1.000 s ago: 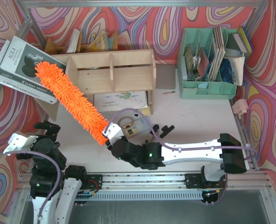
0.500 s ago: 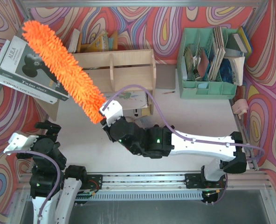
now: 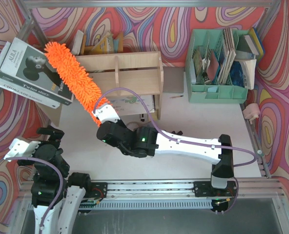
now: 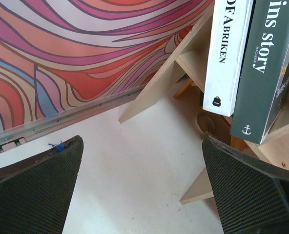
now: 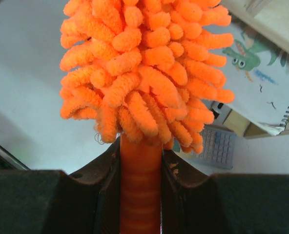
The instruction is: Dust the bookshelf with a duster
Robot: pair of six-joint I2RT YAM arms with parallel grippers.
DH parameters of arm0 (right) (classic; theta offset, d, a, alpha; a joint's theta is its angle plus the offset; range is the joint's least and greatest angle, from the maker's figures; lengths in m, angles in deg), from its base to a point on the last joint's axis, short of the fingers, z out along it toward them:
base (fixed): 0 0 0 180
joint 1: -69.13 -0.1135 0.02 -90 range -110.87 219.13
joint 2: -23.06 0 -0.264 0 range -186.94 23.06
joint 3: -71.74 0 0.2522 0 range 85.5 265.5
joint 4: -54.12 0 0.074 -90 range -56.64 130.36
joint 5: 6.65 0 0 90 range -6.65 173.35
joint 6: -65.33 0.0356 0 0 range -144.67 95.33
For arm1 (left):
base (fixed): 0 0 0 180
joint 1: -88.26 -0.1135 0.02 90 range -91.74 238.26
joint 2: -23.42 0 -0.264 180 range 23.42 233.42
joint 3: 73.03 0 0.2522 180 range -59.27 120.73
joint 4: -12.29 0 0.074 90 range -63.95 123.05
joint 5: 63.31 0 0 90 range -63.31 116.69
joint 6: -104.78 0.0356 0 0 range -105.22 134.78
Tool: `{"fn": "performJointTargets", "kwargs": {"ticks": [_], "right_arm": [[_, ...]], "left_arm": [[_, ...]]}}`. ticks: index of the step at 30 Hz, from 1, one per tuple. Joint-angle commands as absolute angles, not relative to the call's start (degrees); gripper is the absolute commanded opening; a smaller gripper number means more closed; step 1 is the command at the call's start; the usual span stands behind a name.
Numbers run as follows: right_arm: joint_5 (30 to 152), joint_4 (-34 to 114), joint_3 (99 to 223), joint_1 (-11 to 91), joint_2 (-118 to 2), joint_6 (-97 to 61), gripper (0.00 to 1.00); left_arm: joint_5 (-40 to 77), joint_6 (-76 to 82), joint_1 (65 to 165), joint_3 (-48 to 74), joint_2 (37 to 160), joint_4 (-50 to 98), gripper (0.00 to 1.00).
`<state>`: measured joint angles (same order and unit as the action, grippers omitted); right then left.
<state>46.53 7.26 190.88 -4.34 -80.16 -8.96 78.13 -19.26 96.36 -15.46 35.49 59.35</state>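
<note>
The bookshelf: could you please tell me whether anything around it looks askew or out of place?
Two large books lie tilted at the left end of the bookshelf, overhanging its side instead of standing in a compartment. A spiral notebook also pokes out from under it.

The duster (image 3: 70, 77) is fluffy chenille on a smooth plastic handle (image 5: 140, 197); the bookshelf (image 3: 134, 61) is matt plywood.

Robot lab test cell: swirl-patterned backdrop walls (image 3: 154, 29), aluminium frame (image 3: 149, 4), metal mounting rail (image 3: 149, 186) at table (image 3: 193, 122) near edge.
</note>
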Motion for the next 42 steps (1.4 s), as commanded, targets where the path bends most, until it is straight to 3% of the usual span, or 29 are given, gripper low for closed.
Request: {"fn": "performJointTargets", "kwargs": {"ticks": [1, 10, 19, 29, 42], "right_arm": [[45.04, 3.14, 194.18, -2.65, -80.34, -4.50, 0.00], [40.66, -3.81, 192.36, -0.73, -75.61, 4.49, 0.00], [44.21, 22.65, 172.90, -0.68, -53.37, -3.75, 0.00], [39.77, 6.60, 179.40, -0.71, -55.70, -4.41, 0.00], [35.68, -8.54, 180.00, 0.95, -62.76, 7.54, 0.00]], "left_arm": [[77.74, -18.36, 96.52, -15.59, 35.64, 58.31, 0.99], [77.19, -18.44, 96.52, -15.76, 35.89, 58.05, 0.98], [77.41, -18.36, 96.48, -15.77, 35.90, 58.00, 0.98], [77.35, -18.41, 96.61, -15.68, 36.52, 58.13, 0.98], [77.32, -18.35, 96.61, -15.70, 36.69, 58.05, 0.98]]}}
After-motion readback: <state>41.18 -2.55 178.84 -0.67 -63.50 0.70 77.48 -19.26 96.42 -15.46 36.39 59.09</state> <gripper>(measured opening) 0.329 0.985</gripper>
